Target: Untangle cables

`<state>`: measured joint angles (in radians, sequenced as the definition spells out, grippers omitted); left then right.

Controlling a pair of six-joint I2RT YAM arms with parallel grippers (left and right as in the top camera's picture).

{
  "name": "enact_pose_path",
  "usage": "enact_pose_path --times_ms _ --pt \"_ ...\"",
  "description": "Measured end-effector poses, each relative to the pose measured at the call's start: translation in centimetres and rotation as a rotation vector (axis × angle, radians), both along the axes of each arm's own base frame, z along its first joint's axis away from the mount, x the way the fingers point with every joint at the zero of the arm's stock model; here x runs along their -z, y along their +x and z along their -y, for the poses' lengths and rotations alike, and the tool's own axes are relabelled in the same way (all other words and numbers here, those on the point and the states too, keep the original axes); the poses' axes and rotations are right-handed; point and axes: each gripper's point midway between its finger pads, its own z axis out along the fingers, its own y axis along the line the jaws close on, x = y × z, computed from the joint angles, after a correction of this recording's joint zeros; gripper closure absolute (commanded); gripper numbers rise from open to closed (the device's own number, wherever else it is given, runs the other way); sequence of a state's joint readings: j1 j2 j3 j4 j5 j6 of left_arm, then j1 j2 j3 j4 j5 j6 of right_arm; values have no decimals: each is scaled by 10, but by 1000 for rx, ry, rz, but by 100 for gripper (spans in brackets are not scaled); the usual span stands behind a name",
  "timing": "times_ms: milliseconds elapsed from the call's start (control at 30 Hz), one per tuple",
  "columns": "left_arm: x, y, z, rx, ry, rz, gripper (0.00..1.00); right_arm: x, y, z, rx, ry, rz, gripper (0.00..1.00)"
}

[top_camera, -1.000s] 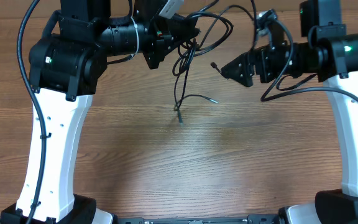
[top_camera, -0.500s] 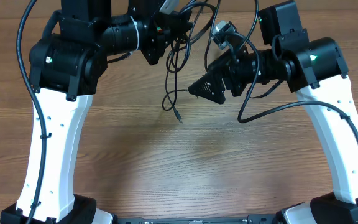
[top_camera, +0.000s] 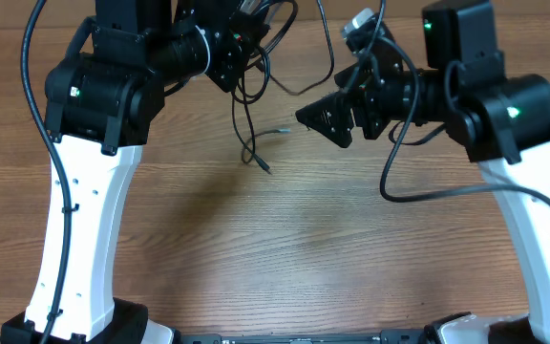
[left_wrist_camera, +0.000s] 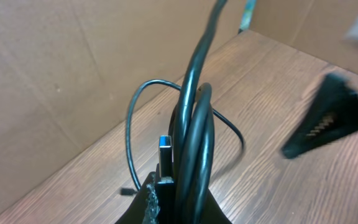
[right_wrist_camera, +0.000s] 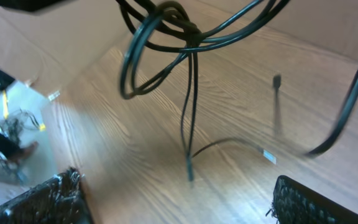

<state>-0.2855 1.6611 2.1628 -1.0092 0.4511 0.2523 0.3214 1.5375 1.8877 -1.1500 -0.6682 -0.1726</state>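
Thin black cables point(right_wrist_camera: 180, 30) knotted, dangling over wooden counter point(top_camera: 304, 248); left fingers point(left_wrist_camera: 149, 200) clamp bundle; right fingers point(right_wrist_camera: 48, 193) wide, empty; separation pending.

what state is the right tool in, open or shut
Open: in the right wrist view the right tool has its fingers wide apart, gripping nothing; the cables hang ahead.

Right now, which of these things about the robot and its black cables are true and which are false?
1. The left jaws are shut on the cables. True.
2. The right jaws are gripping a cable. False: they stand wide open, holding nothing.
3. One loose cable end has a silver tip. True.
4. All the cables lie flat on the table. False: the bundle hangs from the left jaws.
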Motion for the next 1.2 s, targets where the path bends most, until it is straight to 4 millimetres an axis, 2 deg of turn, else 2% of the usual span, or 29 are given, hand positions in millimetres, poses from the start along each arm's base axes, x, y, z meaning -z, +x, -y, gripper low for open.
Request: enact_pose_path --times_ms 133,300,400,667,900,1000,1033,1100,1167,1200 --pt "-1 3 -3 -32 -9 -7 96 -6 0 -1 74 50 -72 0" --pt "-3 9 -8 -114 -61 -47 96 4 15 -11 227 77 -158 0" --pt "-2 14 -14 -192 -98 -86 96 4 23 -19 306 109 -176 0" --pt "-1 19 -21 -327 -229 -198 96 5 37 -38 394 187 -211 0" --pt "-1 19 -22 -374 -290 -249 96 11 36 -59 373 199 -231 19" --pt "-1 20 -22 -388 -312 -268 96 8 34 -66 363 210 -226 45" --pt "-1 19 -23 -393 -319 -274 96 7 33 -66 361 211 -222 57" --pt "0 19 -23 -405 -331 -288 96 7 33 -68 358 211 -222 71" --pt "2 18 -23 -411 -335 -302 96 7 33 -68 359 210 -216 80" --pt "2 18 -23 -413 -336 -307 96 7 34 -67 363 213 -214 80"
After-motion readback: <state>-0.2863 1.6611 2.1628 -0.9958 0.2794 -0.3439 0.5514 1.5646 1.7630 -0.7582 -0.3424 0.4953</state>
